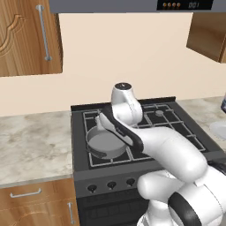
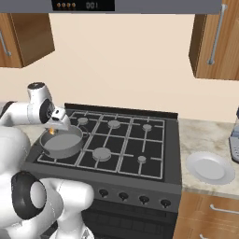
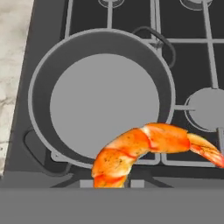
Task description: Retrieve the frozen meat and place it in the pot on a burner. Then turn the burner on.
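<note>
Black gas stove (image 2: 116, 140) with grid grates and round burner caps, set between mottled beige stone worktop (image 1: 31, 145) sections below a plain cream wall; wooden cabinets (image 1: 26, 37) with metal bar handles hang above, and a row of dark knobs (image 2: 135, 197) lines the stove front. A white plate (image 2: 210, 168) lies on the worktop to the right of the stove. The pot (image 2: 60, 142), wide, shallow, matte grey with a dark rim and small loop handles, sits on the front left burner. The tool (image 2: 55, 126) hovers over the pot's rim; the frozen meat (image 3: 144, 151), a glossy orange curved shrimp with paler banding, hangs at it above the pot's near edge, apparently gripped, though the finger tips themselves cannot be made out.
</note>
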You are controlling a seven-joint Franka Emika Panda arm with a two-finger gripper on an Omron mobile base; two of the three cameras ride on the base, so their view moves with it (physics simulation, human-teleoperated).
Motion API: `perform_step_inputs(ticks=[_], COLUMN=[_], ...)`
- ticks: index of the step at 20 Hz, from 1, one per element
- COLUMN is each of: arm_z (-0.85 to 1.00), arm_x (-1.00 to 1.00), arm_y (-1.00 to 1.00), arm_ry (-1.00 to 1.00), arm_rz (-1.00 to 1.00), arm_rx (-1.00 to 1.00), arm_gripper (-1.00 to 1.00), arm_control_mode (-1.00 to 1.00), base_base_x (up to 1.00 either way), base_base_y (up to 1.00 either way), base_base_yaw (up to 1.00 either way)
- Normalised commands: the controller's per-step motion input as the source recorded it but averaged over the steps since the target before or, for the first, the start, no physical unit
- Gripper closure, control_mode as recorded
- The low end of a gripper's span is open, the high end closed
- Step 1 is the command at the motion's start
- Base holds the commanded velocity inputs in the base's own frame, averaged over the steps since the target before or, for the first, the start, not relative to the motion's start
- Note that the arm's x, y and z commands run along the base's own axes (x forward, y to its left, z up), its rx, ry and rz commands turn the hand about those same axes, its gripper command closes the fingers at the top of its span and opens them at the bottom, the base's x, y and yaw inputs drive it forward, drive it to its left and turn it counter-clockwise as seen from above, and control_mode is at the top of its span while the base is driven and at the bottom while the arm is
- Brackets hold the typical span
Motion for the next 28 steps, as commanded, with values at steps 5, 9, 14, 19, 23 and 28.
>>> perform_step_inputs(ticks=[5,9,14,19,23,28], arm_z=[-0.54,-0.18,-0.15,-0.24,-0.14,-0.14], arm_x=[0.04,0.27,0.37,0.31,0.30,0.20], arm_y=[0.00,0.05,0.12,0.27,0.21,0.06], arm_ry=[0.07,0.09,0.10,0.07,0.05,0.00], arm_rz=[0.00,0.00,0.00,0.00,0.00,0.00], arm_rx=[0.00,0.00,0.00,0.00,0.00,0.00], arm_gripper=[1.00,1.00,1.00,1.00,1.00,-1.00], arm_control_mode=[-1.00,-1.00,-1.00,-1.00,-1.00,-1.00], base_base_x=[0.00,0.00,0.00,0.00,0.00,0.00], base_base_y=[0.00,0.00,0.00,0.00,0.00,0.00], base_base_yaw=[0.00,0.00,0.00,0.00,0.00,0.00])
